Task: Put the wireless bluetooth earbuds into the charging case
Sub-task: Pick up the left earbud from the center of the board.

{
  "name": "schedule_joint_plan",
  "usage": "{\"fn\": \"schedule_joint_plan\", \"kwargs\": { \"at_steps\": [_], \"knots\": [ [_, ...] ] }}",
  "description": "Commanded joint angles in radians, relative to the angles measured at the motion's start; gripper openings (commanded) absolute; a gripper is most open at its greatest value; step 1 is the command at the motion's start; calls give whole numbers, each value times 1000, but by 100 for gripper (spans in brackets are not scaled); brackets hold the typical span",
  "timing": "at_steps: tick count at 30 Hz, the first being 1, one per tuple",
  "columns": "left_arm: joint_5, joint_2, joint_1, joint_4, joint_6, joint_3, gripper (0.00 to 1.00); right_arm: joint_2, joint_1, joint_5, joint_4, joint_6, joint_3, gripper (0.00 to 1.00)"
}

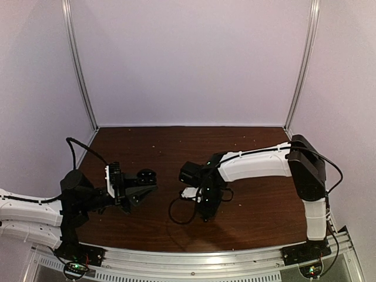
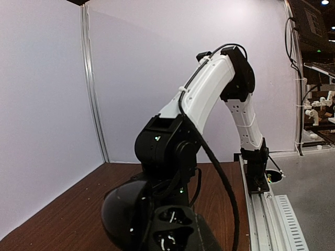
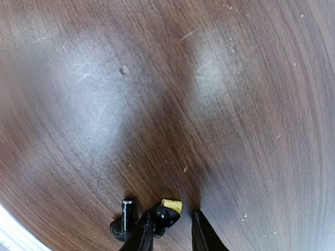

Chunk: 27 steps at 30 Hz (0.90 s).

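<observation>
From above, my right gripper (image 1: 205, 216) points straight down at the table (image 1: 258, 205), a dark brown wood-grain top. Everything else I place from it.

On its wrist camera the right gripper (image 3: 171, 213) has its fingers (image 3: 141, 235) a little spread. A black bud (image 3: 165, 213) with a yellow tip lies on the wood between them. It sits against one finger, with a sliver of table showing before the other, so nothing is pinched. A second bud (image 3: 124, 222), also black, lies just outside that same finger. The wood ahead of the gripper shows fine scratches, pale specks, one small pit (image 3: 124, 70) and two soft patches of glare.

Left of the gripper, my left gripper (image 1: 147, 187) is pressed together on the case (image 1: 145, 175). The case (image 2: 172, 225) is black, round and hinged open, and its wells are in view.

Beyond the gripper a plain pale wall (image 1: 188, 59) closes the back, and metal posts (image 1: 79, 64) stand at both rear corners. Nearer than the gripper, a rail (image 1: 205, 255) runs along the table edge. A black cable (image 1: 176, 214) loops in the air just to its left.
</observation>
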Motion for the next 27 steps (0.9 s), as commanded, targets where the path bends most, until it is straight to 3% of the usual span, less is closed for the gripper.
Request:
{"fn": "schedule_joint_plan", "kwargs": {
  "at_steps": [1, 12, 19, 27],
  "knots": [
    [6, -6, 8, 25, 10, 4, 15, 41, -14, -11, 29, -6, 16, 25],
    [6, -2, 7, 25, 13, 5, 15, 46, -20, -22, 24, -15, 22, 25],
    [11, 8, 7, 28, 13, 8, 15, 59, -14, -24, 7, -15, 50, 31],
    [7, 1, 7, 23, 15, 7, 15, 68, -14, -16, 8, -17, 39, 24]
  ]
}}
